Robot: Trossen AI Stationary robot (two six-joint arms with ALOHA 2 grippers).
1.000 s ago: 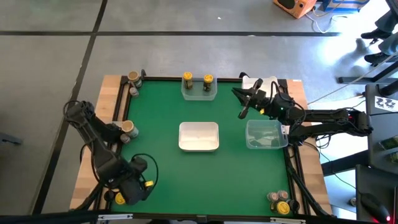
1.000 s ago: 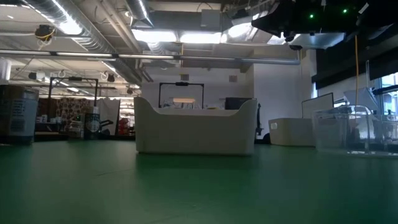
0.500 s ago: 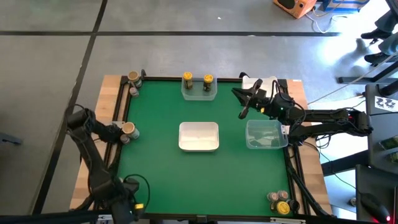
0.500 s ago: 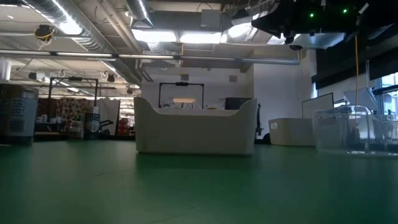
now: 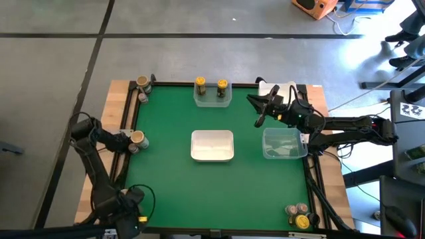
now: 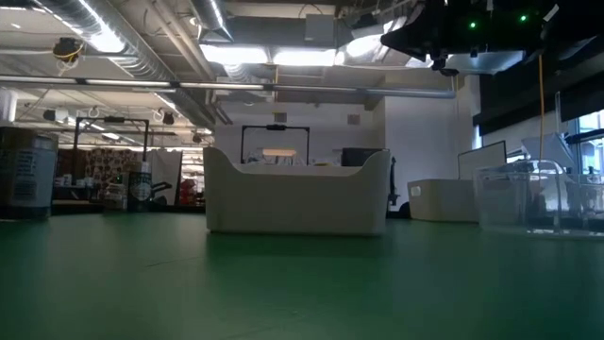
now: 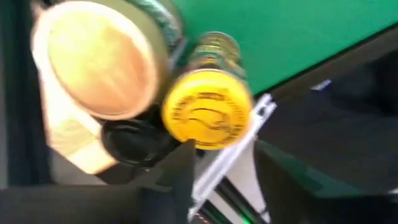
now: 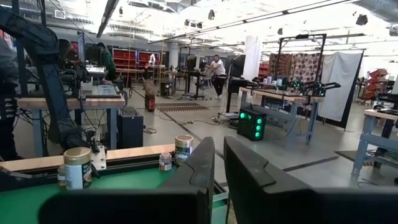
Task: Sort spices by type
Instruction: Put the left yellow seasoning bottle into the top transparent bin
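Sorting was barely begun: two yellow-capped jars (image 5: 210,85) stood in the clear far tub (image 5: 212,97); my left gripper (image 7: 217,180) hovered open, empty, over the corner cluster's yellow-capped jar (image 7: 207,117); my right gripper (image 5: 260,109) waited, narrowly open, empty

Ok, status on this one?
Left gripper open at near-left corner, yellow-capped jar just ahead. Right gripper open, empty, raised near clear tub. Nothing blocking.
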